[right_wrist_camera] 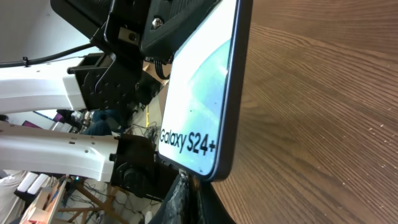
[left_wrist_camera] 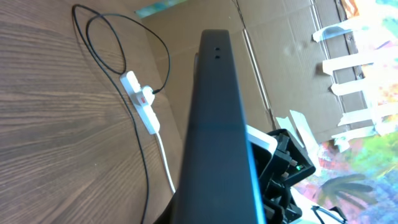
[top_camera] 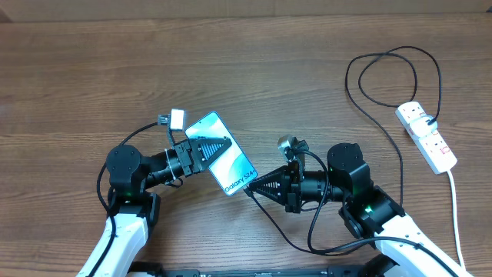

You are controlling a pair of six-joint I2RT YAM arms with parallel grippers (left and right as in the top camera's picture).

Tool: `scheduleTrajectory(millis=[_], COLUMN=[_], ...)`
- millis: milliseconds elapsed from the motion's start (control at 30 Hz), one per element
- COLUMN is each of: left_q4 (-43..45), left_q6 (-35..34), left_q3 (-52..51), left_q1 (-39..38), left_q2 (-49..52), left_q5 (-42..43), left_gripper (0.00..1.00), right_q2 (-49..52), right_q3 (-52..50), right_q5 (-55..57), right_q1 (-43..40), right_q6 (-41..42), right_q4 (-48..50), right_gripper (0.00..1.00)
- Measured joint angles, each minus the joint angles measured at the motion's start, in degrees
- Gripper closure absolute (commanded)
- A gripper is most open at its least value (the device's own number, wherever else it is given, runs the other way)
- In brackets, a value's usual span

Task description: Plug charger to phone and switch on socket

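Observation:
The phone (top_camera: 227,163), light blue-teal screen reading "Galaxy S24+", is held tilted above the table by my left gripper (top_camera: 206,148), which is shut on its upper end. In the left wrist view I see its dark edge (left_wrist_camera: 214,124). My right gripper (top_camera: 257,187) is shut on the charger's connector tip (right_wrist_camera: 185,182), which touches the phone's (right_wrist_camera: 199,112) bottom edge. The black charger cable (top_camera: 400,165) loops back across the table to the socket (top_camera: 427,137), a white power strip at the right, also in the left wrist view (left_wrist_camera: 142,99).
The strip's thick white cord (top_camera: 455,208) runs toward the front right edge. Cable loops (top_camera: 388,77) lie at the back right. A cardboard wall (left_wrist_camera: 280,56) stands behind the table.

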Motion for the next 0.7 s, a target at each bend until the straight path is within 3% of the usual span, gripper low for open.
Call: scheduleTrajectory(millis=[400, 700], left_q4=[-7.5, -7.8], left_q6=[7.9, 11.0], left_q3=[0.0, 0.0], left_q1=[0.0, 0.0], left_q2=[0.0, 0.0], left_q5=[-0.6, -1.0], left_gripper=[0.96, 0.96], right_q2=[0.0, 0.0], right_q3=[0.0, 0.0], right_q5=[1.1, 4.0], right_q1=[0.0, -2.8], right_q6=[0.0, -1.9], right_q4=[-0.7, -10.2], right_gripper=[0.79, 0.66])
